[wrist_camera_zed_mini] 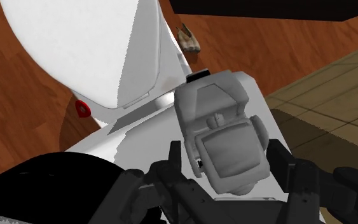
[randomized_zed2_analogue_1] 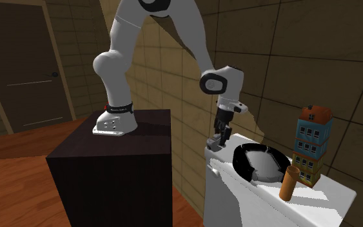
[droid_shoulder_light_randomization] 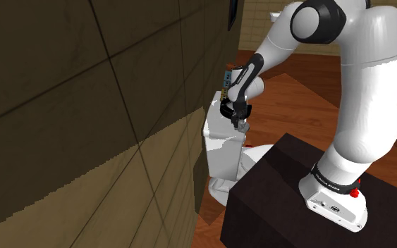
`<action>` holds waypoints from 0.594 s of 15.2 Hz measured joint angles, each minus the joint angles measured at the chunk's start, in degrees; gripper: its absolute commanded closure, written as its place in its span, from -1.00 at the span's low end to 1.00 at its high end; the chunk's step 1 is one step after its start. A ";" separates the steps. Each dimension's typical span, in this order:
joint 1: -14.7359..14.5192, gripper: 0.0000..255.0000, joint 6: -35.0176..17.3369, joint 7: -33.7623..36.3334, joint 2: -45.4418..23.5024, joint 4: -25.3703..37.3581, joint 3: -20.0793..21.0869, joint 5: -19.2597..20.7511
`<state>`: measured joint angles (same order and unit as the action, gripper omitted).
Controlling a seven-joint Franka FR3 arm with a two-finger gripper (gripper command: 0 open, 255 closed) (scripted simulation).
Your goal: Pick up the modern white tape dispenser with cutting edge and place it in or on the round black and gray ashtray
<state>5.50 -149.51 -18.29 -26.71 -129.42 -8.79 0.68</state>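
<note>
Not yet clamped, between the open fingers (wrist_camera_zed_mini: 282, 159): the grey-white tape dispenser (wrist_camera_zed_mini: 225, 137), with a gap at its left flank, sitting at a corner of the white toilet tank lid (randomized_zed2_analogue_1: 331, 200). Near but apart from the round black ashtray (randomized_zed2_analogue_1: 239, 162) further along the same lid. Cutting edge hard to make out; from the second exterior view, mostly masked by the gripper (randomized_zed2_analogue_1: 218, 140).
</note>
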 measured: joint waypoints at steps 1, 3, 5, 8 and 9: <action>-0.06 1.00 0.39 0.03 0.65 -0.26 -0.09 0.10; -0.27 1.00 1.63 0.16 2.27 -0.62 -0.31 0.35; -0.29 1.00 2.78 0.07 3.71 -0.90 -0.54 0.60; -0.61 1.00 4.70 0.35 5.88 -1.14 -0.77 0.97; -0.67 1.00 5.48 0.39 6.69 -1.15 -0.87 1.11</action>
<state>4.83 -144.02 -17.90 -20.02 -130.58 -9.66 1.79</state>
